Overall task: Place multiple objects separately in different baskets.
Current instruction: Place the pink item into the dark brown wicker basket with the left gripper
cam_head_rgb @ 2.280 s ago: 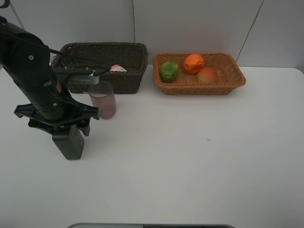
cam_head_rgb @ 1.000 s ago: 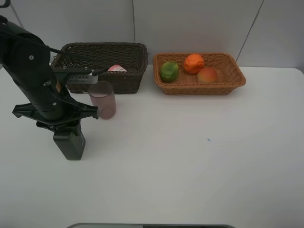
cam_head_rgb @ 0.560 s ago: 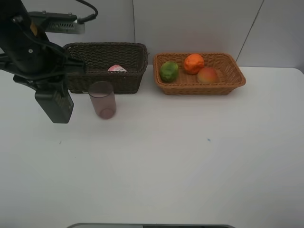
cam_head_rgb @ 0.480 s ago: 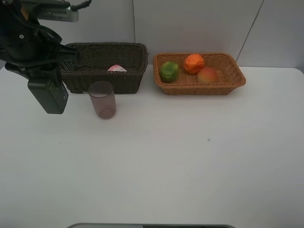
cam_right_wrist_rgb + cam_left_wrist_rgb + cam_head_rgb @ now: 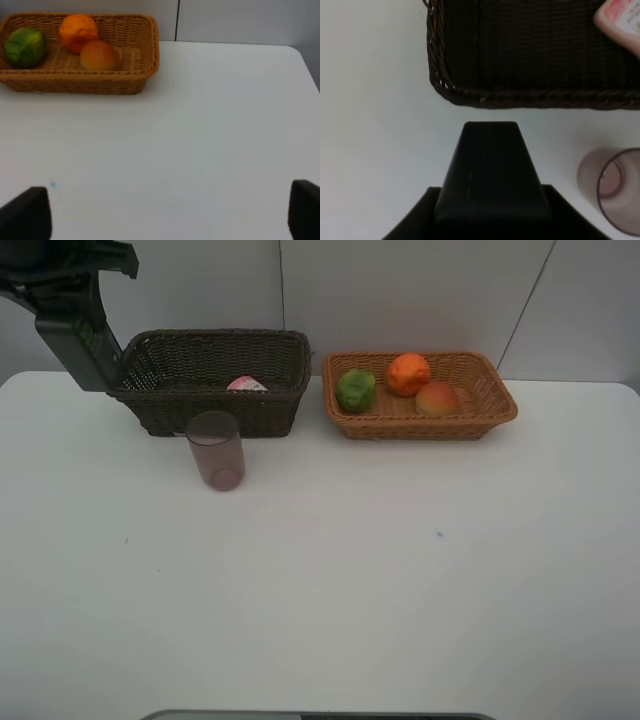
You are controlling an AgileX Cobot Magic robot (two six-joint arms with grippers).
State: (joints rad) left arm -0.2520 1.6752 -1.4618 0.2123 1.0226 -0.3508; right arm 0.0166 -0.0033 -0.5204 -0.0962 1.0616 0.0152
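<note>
The deep dark brown woven wicker basket (image 5: 215,380) has a rough, ribbed weave with a twisted rim, matt throughout; the shallow light orange-tan woven wicker basket (image 5: 420,397) shows the same coarse plaiting with a faint sheen. The translucent pink plastic cup (image 5: 216,450) looks smooth and slightly glossy. The dark rectangular pump bottle (image 5: 492,180) has a smooth, matt black surface. The orange round fruit (image 5: 408,373) has a dimpled skin, and the green round fruit (image 5: 355,389) a bumpy, dull one. The white bench (image 5: 400,570) is smooth and matt
</note>
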